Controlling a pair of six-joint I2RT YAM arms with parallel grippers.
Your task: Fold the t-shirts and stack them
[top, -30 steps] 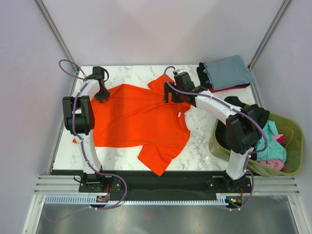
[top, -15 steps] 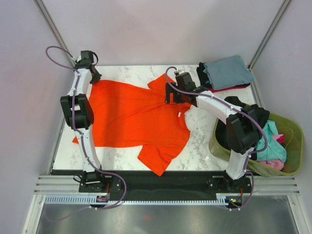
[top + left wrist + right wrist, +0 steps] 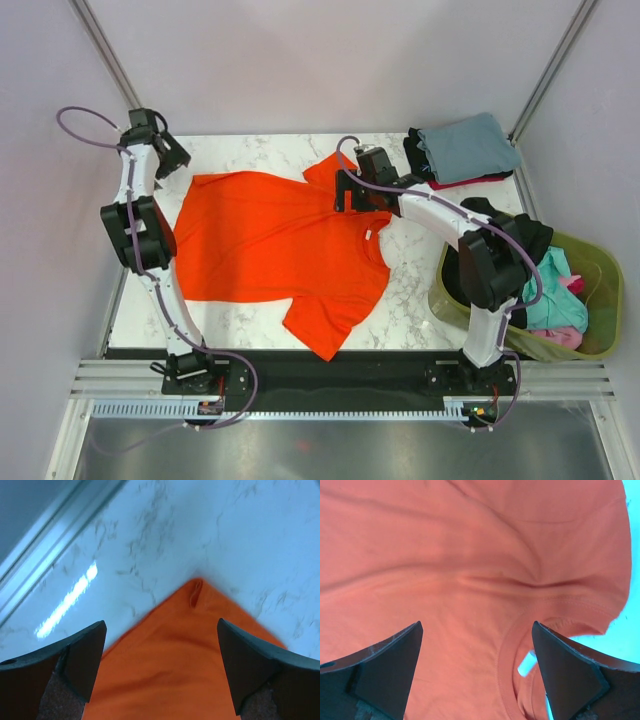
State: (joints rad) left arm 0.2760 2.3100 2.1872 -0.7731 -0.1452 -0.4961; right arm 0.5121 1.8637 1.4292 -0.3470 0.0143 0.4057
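The orange t-shirt (image 3: 270, 245) lies spread out across the middle of the table (image 3: 420, 290), and one hem corner points at the far left corner. The cloth is wrinkled near the collar. If it gets folded like this, I think the fold could come out crooked or a sleeve could bunch up.

The left gripper (image 3: 161, 625) hovers over that hem corner with its jaws wide apart, holding nothing. The right gripper (image 3: 477, 625) hangs over the collar, also wide apart and empty. A folded grey-blue shirt (image 3: 470, 145) tops the stack at the far right corner.
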